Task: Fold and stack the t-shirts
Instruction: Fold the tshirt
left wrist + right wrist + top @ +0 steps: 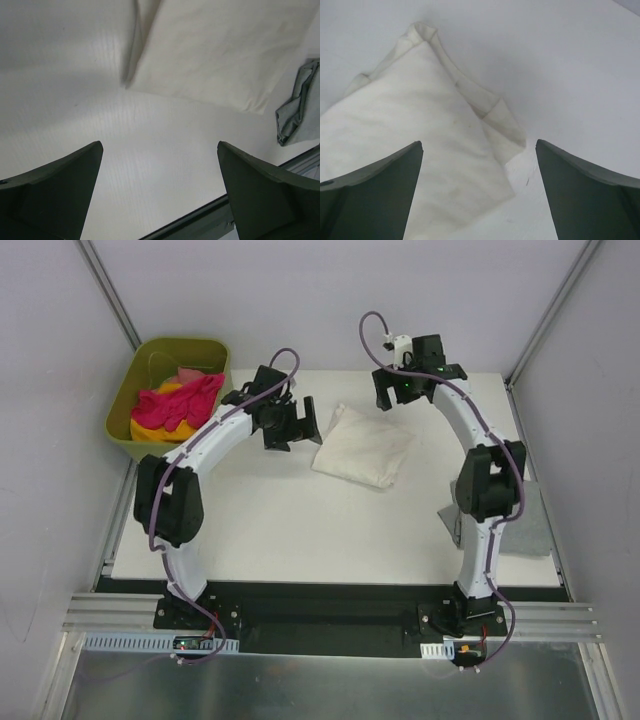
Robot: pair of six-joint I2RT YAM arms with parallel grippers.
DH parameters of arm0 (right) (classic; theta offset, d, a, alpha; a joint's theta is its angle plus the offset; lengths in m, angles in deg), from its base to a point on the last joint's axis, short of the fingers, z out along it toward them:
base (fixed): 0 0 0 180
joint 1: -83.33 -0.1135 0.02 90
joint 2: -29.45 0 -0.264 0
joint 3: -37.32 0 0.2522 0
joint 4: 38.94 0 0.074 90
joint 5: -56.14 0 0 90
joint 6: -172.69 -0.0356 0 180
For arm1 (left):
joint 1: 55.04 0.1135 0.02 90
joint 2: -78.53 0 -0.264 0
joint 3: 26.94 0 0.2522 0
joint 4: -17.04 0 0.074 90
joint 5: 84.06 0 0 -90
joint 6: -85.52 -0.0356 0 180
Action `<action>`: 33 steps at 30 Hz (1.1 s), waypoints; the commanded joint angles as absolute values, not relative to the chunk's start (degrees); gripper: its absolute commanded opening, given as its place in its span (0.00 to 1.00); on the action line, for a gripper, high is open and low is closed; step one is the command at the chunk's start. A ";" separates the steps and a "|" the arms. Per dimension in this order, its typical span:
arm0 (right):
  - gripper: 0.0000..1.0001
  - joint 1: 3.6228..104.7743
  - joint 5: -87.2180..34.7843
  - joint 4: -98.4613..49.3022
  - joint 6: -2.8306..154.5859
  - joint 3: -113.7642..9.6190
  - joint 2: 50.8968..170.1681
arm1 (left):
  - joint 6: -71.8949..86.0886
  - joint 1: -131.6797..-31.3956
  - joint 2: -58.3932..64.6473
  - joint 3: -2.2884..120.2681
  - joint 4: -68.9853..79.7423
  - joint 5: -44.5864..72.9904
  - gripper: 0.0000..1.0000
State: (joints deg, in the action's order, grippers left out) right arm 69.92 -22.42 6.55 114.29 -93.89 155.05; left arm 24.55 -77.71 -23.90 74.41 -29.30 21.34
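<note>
Right arm (488, 485), closest in the top view, hides part of the grey t-shirt (532, 525) at the table's (280, 530) right edge; the folded cream-white t-shirt (362, 446) lies mid-table toward the far edge, and pink, yellow and red t-shirts (178, 405) tangle indistinctly in the olive-green tub (128, 400) off the far left corner. Left gripper (160, 195), in its wrist view, stands wide over bare table, the grey shirt cut off at the frame's side. Right gripper (479, 195) gapes equally wide, empty, over the cream-white shirt's corner.

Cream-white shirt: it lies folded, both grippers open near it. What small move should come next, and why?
Probably bring both grippers in toward the cream-white shirt: it lies folded, and both grippers are open, empty and near it.
</note>
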 commanded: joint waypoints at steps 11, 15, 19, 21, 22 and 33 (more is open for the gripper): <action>1.00 69.62 -4.95 2.51 78.67 -76.46 145.28 | 26.02 -83.07 -49.25 96.95 -22.22 38.63 0.99; 1.00 69.26 -0.20 3.83 77.33 -76.55 149.51 | 26.02 -84.13 -49.70 92.04 -21.43 37.14 0.99; 1.00 66.64 -1.16 4.18 77.95 -71.90 149.43 | 25.67 -85.27 -46.46 81.78 -19.32 36.00 0.99; 0.99 65.58 -1.69 4.18 77.95 -69.44 148.46 | 25.31 -85.71 -43.13 77.55 -18.53 35.39 0.99; 1.00 64.61 -1.43 4.18 77.77 -66.64 148.02 | 25.40 -86.50 -41.72 72.83 -18.00 34.51 0.99; 1.00 53.46 -4.93 6.36 78.20 -44.73 125.65 | 28.38 -93.35 -4.59 37.12 -16.67 35.38 0.99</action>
State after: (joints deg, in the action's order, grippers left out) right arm 56.19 -2.50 1.57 77.44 -47.88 136.85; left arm 26.65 -90.94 -20.80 46.33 -12.06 35.46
